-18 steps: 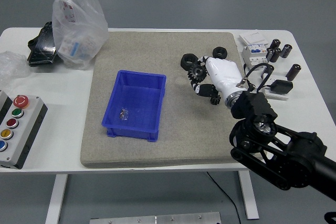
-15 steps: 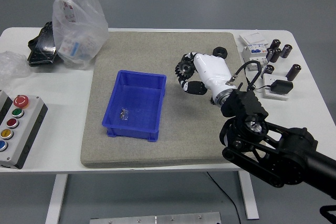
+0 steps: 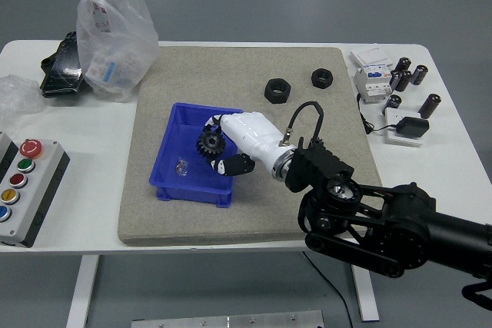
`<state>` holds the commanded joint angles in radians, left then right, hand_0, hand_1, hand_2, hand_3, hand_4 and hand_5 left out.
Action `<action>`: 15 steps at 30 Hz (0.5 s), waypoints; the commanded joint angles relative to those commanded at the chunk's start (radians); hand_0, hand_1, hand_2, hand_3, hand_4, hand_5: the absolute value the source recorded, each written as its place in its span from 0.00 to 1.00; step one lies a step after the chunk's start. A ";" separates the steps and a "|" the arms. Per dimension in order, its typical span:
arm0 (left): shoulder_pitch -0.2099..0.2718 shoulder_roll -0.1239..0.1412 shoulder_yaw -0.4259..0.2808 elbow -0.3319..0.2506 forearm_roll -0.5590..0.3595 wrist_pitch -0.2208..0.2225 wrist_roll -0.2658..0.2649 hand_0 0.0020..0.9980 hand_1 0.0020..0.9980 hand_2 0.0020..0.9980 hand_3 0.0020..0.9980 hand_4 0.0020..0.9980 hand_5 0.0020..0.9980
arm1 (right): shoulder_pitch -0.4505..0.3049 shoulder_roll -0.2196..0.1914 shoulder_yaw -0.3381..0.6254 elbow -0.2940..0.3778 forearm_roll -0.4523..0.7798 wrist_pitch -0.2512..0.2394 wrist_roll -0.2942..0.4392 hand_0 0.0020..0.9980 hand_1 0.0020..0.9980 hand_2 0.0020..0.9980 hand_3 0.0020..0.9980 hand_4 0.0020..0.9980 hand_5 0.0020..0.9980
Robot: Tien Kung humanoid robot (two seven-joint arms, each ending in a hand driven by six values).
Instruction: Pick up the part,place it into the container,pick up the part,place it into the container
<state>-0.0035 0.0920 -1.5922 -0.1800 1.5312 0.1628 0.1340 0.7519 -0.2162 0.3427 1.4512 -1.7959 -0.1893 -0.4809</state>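
Observation:
My right hand point(image 3: 217, 146), white with black fingertips, is over the blue container point(image 3: 171, 156) and is shut on a black gear point(image 3: 209, 142). The gear hangs above the bin's right half. A small clear part point(image 3: 181, 167) lies on the bin's floor. Two black hex nuts point(image 3: 277, 90) point(image 3: 322, 77) rest on the grey mat point(image 3: 254, 197) behind the hand. The left arm is out of view.
A clear plastic bag point(image 3: 115, 28) and a black object point(image 3: 60, 67) sit at the back left. A button box point(image 3: 19, 190) is at the left edge. Breaker modules point(image 3: 371, 78), black cylinders point(image 3: 407, 73) and a black adapter point(image 3: 410, 127) lie at the right.
My right hand has carried the gear leftward from beside the hex nuts to above the blue container. The nuts stay on the mat, now uncovered.

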 joint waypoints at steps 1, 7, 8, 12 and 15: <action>0.000 0.000 0.000 0.000 0.000 0.000 0.000 0.63 0.57 0.55 0.61 0.71 0.27 | 0.001 0.000 -0.002 0.000 0.005 0.005 0.000 0.66 0.73 0.73 0.72 0.49 0.20; -0.001 0.000 0.000 0.000 0.001 0.000 0.000 0.63 0.56 0.55 0.61 0.70 0.27 | 0.008 0.001 -0.009 0.000 0.013 0.020 0.003 0.66 0.75 0.74 0.73 0.51 0.18; -0.001 0.000 0.001 0.000 0.001 0.000 0.000 0.63 0.56 0.55 0.61 0.70 0.27 | 0.009 0.001 -0.010 0.000 0.014 0.024 0.003 0.66 0.75 0.74 0.73 0.51 0.18; -0.002 0.001 0.002 0.000 0.001 0.000 0.000 0.63 0.56 0.55 0.61 0.69 0.27 | 0.007 0.007 -0.006 -0.003 0.009 0.034 0.004 0.67 0.75 0.78 0.76 0.61 0.18; -0.002 0.001 0.001 0.000 0.002 0.000 0.000 0.63 0.56 0.55 0.61 0.69 0.27 | 0.004 0.012 0.000 -0.006 -0.004 0.040 0.005 0.67 0.75 0.78 0.76 0.61 0.18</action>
<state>-0.0052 0.0934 -1.5908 -0.1800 1.5327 0.1628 0.1342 0.7564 -0.2039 0.3423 1.4455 -1.8001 -0.1495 -0.4763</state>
